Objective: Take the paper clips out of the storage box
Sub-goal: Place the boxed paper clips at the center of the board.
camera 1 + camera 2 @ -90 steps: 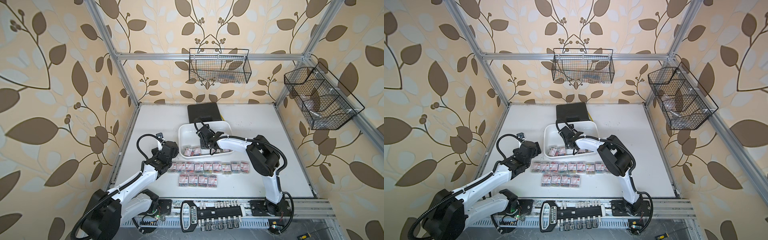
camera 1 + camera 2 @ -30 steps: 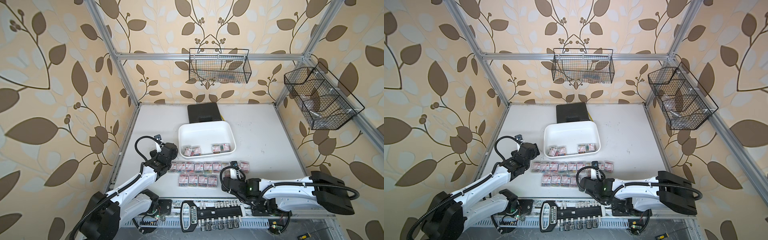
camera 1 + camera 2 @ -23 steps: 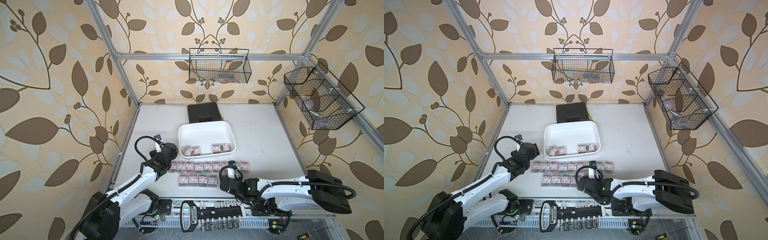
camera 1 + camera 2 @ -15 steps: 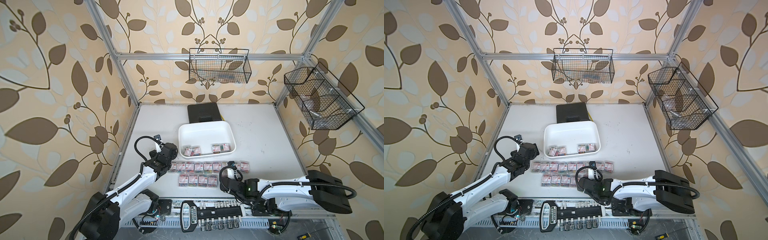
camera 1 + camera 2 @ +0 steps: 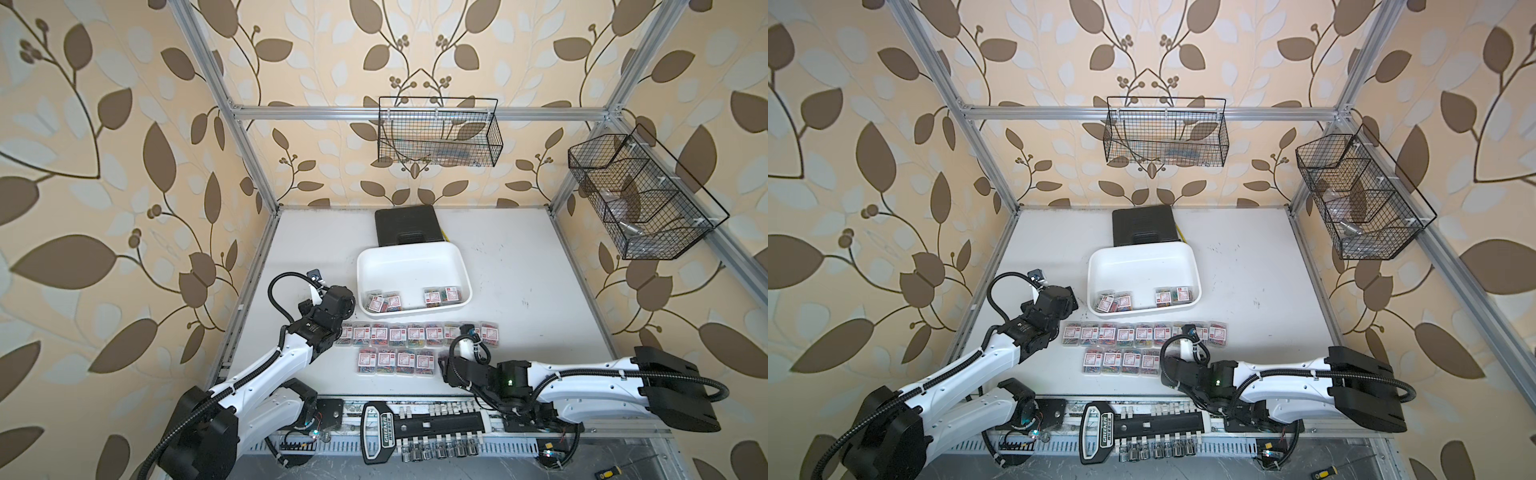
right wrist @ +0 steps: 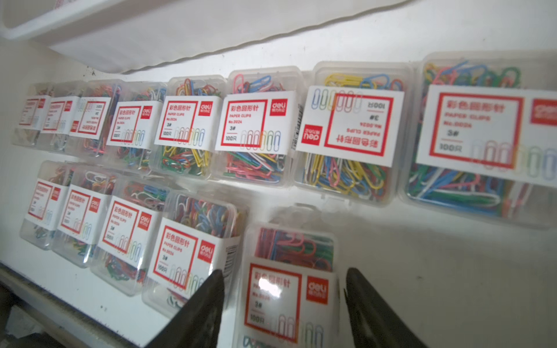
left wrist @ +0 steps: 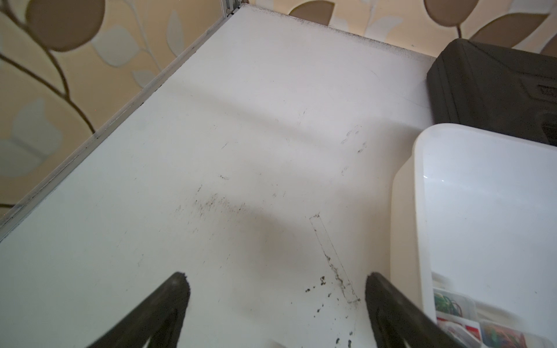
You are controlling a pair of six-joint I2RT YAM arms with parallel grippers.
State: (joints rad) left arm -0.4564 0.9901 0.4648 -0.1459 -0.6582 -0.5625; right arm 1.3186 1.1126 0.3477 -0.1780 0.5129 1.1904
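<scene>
Four boxes of clips (image 5: 382,302) lie along the tray's (image 5: 409,257) near wall. My right gripper (image 6: 284,271) straddles another box (image 6: 294,250) at the near row's (image 5: 395,362) right end, jaws just parted to leave it aligned. My left gripper (image 7: 277,275) hovers wide open left of the tray, ready for them.

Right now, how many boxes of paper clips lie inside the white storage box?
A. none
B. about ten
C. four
C: in both top views, two pairs of paper clip boxes lie along the near wall of the storage box, four in all; the others stand in rows on the table.
</scene>
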